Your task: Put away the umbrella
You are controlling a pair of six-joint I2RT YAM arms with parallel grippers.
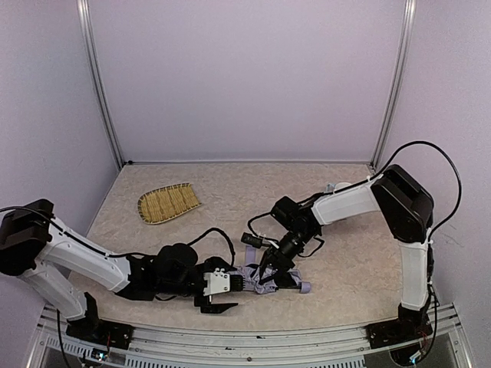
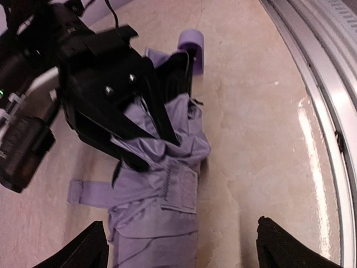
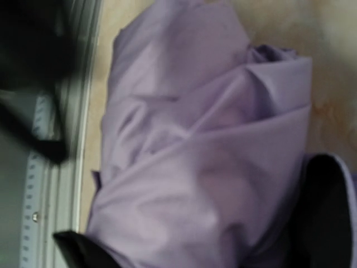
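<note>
Folds of the umbrella (image 3: 195,167) fill my right wrist view; the left wrist view shows the right claw (image 2: 156,152) pinching it, left claw (image 2: 181,245) wide astride its end; shaft mostly hidden.

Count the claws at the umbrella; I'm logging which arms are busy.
2. The left claw sits open around one end of the umbrella; the right claw clasps the bunched fabric near its middle. Neither is hidden.

Blurred, edge-cropped umbrella (image 3: 206,156) fabric.
</note>
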